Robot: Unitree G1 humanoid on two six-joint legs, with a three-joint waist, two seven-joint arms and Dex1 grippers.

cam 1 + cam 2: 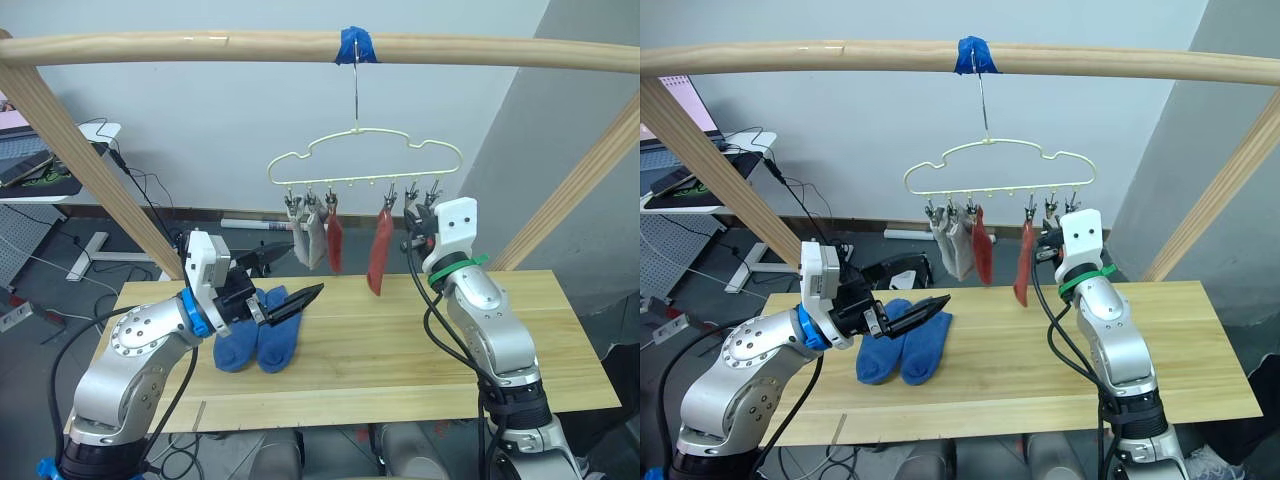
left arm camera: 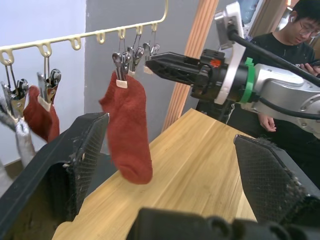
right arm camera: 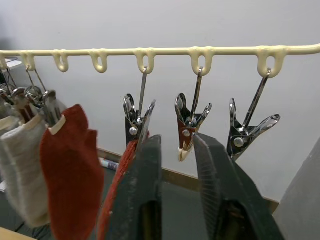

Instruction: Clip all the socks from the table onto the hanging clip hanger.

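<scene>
The fingers of the left gripper (image 1: 290, 285) stand wide apart and hold nothing, held well above the two blue socks (image 1: 258, 340) that lie side by side on the table (image 1: 400, 350). The right gripper (image 3: 175, 165) is raised to the clip hanger (image 1: 365, 160), its fingers nearly together with a narrow gap and nothing between them, tips right under the empty clips (image 3: 192, 127).

Four socks already hang: two light grey socks (image 1: 308, 243) and a rust red sock (image 1: 334, 243) bunched toward the robot's left, and a second rust red sock (image 1: 379, 255) alone nearer the middle. The two clips beside it on the right are bare. The hanger hangs by its hook from a wooden pole (image 1: 200, 47), held with blue tape (image 1: 355, 45).

The step in hand looks like working at the clips with the right gripper. The next move calls for the left gripper to drop and pinch one blue sock by its cuff without dragging its neighbour, then lift it to a free clip that the right gripper would have to squeeze open.
</scene>
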